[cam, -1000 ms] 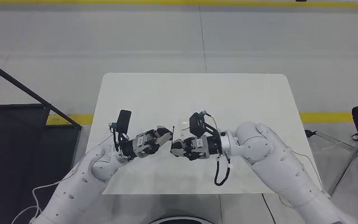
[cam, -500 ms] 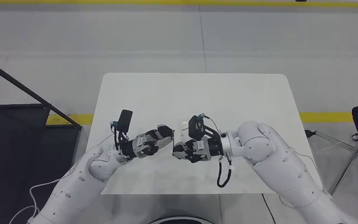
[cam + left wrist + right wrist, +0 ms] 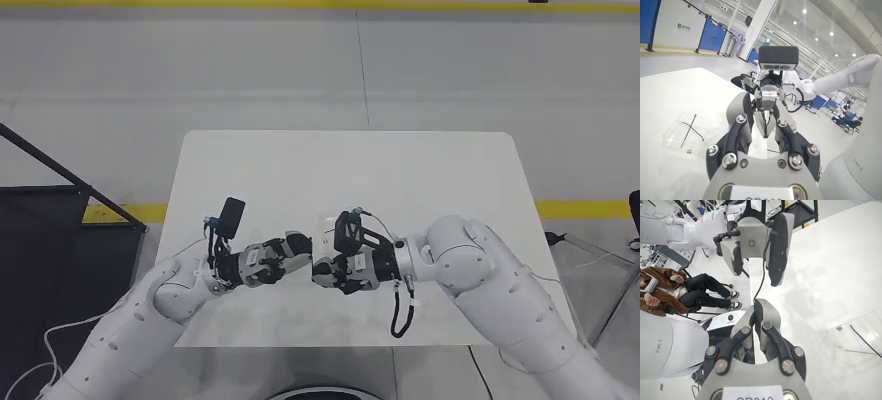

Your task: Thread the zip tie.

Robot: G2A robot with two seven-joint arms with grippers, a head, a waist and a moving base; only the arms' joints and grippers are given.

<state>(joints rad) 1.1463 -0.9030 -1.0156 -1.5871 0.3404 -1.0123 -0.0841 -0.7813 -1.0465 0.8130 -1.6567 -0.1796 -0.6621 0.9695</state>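
Above the white table point(image 3: 400, 180), we see the right gripper point(image 3: 755, 308) pinching a thin black zip tie point(image 3: 763, 275), which runs between the left gripper's point(image 3: 297, 255) spread fingers just ahead.

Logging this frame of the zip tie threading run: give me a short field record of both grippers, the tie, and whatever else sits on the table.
right gripper: shut on the zip tie, held above the table
left gripper: open, facing the right gripper, one finger on each side of the tie
zip tie: black single strand running from the right gripper up between the left fingers; no loop formed
clear tray: on the table off to one side, holding two crossed spare zip ties
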